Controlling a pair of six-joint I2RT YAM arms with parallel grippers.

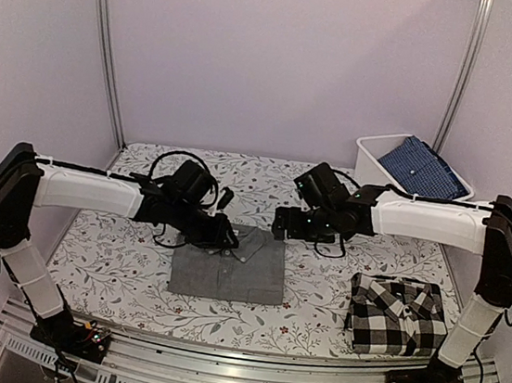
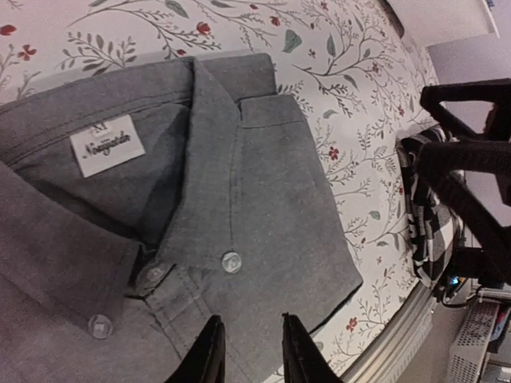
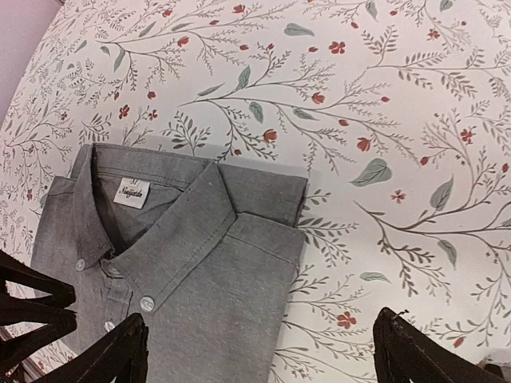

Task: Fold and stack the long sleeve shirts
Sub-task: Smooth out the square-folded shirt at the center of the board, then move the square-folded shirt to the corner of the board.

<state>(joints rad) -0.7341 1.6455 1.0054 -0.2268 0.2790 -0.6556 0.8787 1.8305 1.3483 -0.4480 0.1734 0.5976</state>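
The grey shirt (image 1: 228, 267) lies under the barely-parted left gripper (image 2: 252, 321) and wide right gripper (image 3: 263, 321).

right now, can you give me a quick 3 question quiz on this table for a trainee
1. True or false: the grey shirt lies stacked on the black-and-white checked shirt.
2. Where is the blue patterned cloth? A: in the white bin at the far right. B: under the grey shirt. C: hanging off the near table edge.
3. Which has its fingers wider apart, the left claw or the right claw?

Key
1. False. The two shirts lie apart, the grey shirt mid-table and the black-and-white checked shirt near the right arm's base.
2. A
3. The right claw.
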